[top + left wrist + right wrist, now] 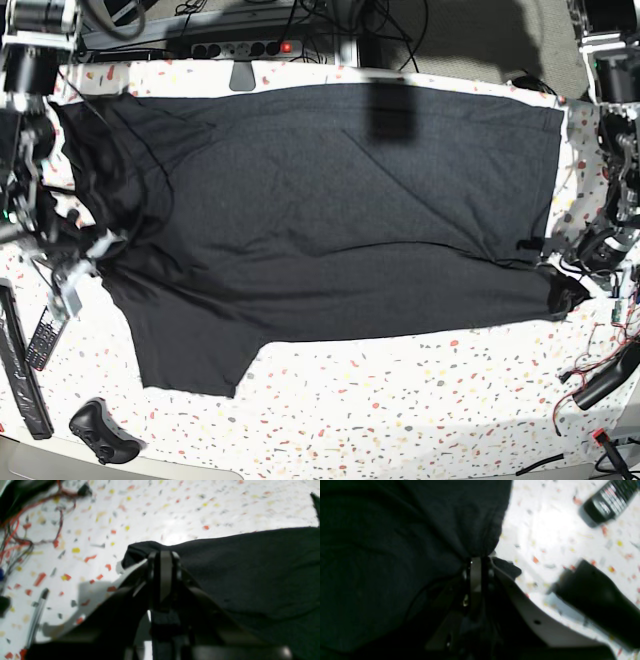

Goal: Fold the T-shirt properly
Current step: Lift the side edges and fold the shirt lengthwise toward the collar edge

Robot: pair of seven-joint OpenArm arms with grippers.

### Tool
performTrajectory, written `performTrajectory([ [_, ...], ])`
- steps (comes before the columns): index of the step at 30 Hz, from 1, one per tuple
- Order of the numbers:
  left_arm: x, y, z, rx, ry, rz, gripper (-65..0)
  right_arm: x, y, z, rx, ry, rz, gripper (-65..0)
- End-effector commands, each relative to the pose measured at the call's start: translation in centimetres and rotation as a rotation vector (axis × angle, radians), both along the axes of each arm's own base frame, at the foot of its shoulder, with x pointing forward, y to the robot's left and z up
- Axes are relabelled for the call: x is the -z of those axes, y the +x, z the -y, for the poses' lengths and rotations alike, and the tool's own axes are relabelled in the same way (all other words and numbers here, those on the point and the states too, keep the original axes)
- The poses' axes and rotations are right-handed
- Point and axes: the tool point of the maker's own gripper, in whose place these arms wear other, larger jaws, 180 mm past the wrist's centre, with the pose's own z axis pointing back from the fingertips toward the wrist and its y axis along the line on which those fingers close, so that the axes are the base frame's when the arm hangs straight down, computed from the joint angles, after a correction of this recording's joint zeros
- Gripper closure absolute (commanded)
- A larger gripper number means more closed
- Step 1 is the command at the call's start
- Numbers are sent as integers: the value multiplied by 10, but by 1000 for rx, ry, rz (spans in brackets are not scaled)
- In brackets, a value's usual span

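Speckled table (400,400) bears T-shirt (350,200), both claws pinched onto its edges.

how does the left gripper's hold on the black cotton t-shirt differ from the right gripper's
The left gripper pinches a hem corner of the black cotton T-shirt, where the cloth lies fairly smooth. The right gripper pinches the shoulder, where the fabric gathers into pleats. Both are shut on cloth at opposite ends, above the speckled white table.

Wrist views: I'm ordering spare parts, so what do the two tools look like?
Both look alike: the left tool and right tool have slim dark fingers with a greyish strip between, set on black bodies with pale, whitish side plates. The views are blurred; no markings are readable.
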Motion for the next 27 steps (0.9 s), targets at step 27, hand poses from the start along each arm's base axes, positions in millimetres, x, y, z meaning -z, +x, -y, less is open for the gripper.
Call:
performTrajectory([
  [27, 18, -87, -36, -66, 86, -71, 0, -13, -106, 40, 179, 35, 58, 0],
])
